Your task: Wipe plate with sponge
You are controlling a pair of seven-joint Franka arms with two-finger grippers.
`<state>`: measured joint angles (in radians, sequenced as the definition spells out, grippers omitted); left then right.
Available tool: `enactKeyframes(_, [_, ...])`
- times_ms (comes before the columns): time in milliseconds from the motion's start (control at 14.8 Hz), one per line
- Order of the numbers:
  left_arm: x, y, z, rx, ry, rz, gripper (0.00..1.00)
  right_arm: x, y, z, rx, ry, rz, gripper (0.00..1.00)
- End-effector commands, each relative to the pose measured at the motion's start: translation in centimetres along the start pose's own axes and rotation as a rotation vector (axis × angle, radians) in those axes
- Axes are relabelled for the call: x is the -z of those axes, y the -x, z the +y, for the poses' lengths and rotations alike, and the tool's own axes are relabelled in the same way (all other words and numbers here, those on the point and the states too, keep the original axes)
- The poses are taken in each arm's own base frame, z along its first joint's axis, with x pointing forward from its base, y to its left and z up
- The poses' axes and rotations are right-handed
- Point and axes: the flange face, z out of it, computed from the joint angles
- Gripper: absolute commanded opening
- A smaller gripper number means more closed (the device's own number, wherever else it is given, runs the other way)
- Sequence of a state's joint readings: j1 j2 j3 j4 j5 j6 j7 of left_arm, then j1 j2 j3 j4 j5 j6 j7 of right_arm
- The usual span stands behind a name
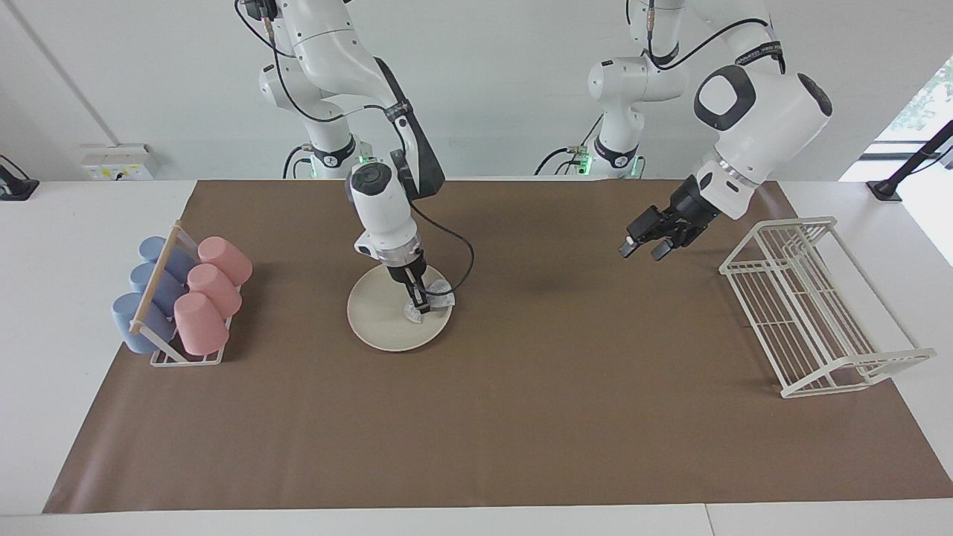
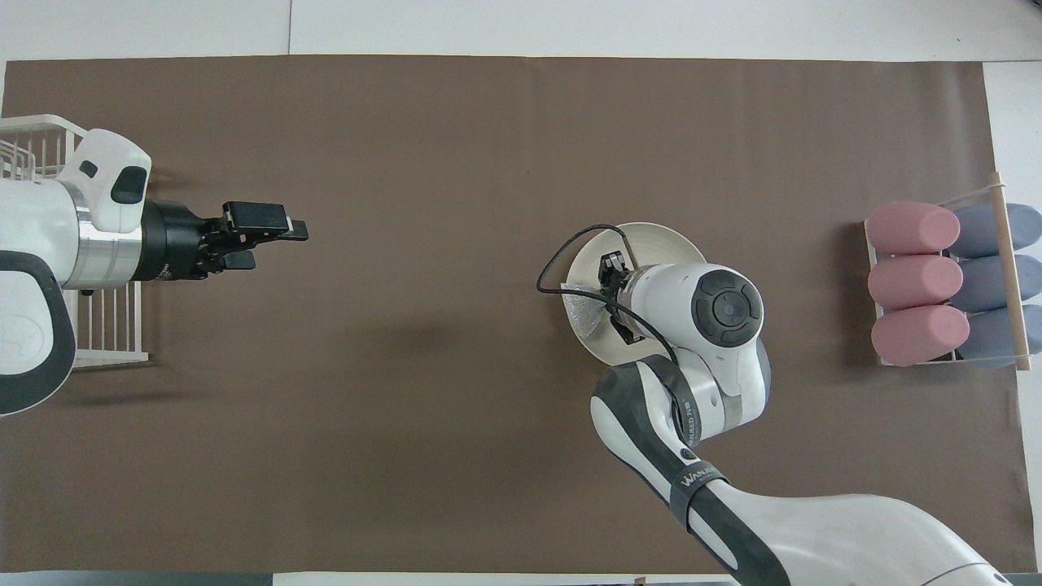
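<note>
The surface [image 1: 521, 417] is covered by a brown mat and carries everything shown. At the left arm's end stands a white wire rack [image 1: 811, 313], tilted back on its frame. At the right arm's end a smaller holder [image 1: 167, 350] carries six cups lying on their sides: three pink cups [image 1: 212, 294] toward the middle of the surface and three blue cups [image 1: 149, 286] toward its edge.

The plate [image 1: 383, 316] lies flat on the mat, between the cup holder and the middle of the surface, well apart from the wire rack.

The right hand [image 1: 419, 299] points down onto the plate, at the part of it toward the left arm's end. Its fingers are closed on the sponge [image 1: 439, 298], which lies crumpled on the plate near the rim and seems to lap slightly over the edge; the overhead view hides much of it under the wrist. A black cable loops beside the plate.

The left hand [image 1: 642, 249] waits in the air over bare mat beside the wire rack, its fingers parted and holding nothing.
</note>
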<state>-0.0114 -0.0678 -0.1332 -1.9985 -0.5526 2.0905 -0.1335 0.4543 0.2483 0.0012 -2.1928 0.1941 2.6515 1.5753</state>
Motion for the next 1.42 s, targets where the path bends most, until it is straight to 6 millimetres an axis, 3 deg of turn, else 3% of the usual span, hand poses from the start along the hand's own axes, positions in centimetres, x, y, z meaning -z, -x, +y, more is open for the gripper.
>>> enactKeyframes(0, [1.7, -1.3, -0.6, 0.008, -0.01, 0.059, 1.0, -3.6, 0.9, 1.4, -0.032, 0.049, -0.002, 0.0])
enactKeyframes(270, [2.1, -1.7, -1.3, 0.018, -0.016, 0.068, 1.0, -1.0, 1.9, -1.6, -0.119, 0.056, -0.016, 0.0])
enactKeyframes(608, [1.7, -1.2, -0.9, 0.016, -0.019, 0.059, 1.0, 6.2, 5.4, -6.7, -0.17, 0.11, -0.008, 0.0])
enactKeyframes(743, [1.2, -0.5, -1.6, 0.028, -0.028, 0.03, 1.0, 7.8, 7.3, -7.4, -0.145, 0.101, 0.062, 0.0])
enactKeyframes(945, [0.1, 1.4, -0.3, -0.009, -0.038, -0.041, 1.0, 9.4, 10.7, -7.5, -0.134, 0.093, 0.098, 0.0])
enactKeyframes(1081, [-1.4, 2.7, 0.5, -0.011, -0.007, -0.097, 1.0, 12.0, 12.0, -7.9, -0.151, 0.08, 0.094, 0.0])
enactKeyframes(1351, [-4.9, 5.0, 1.3, -0.03, 0.277, -0.188, 1.0, 17.1, 14.0, -9.3, -0.176, 0.082, 0.095, 0.0])
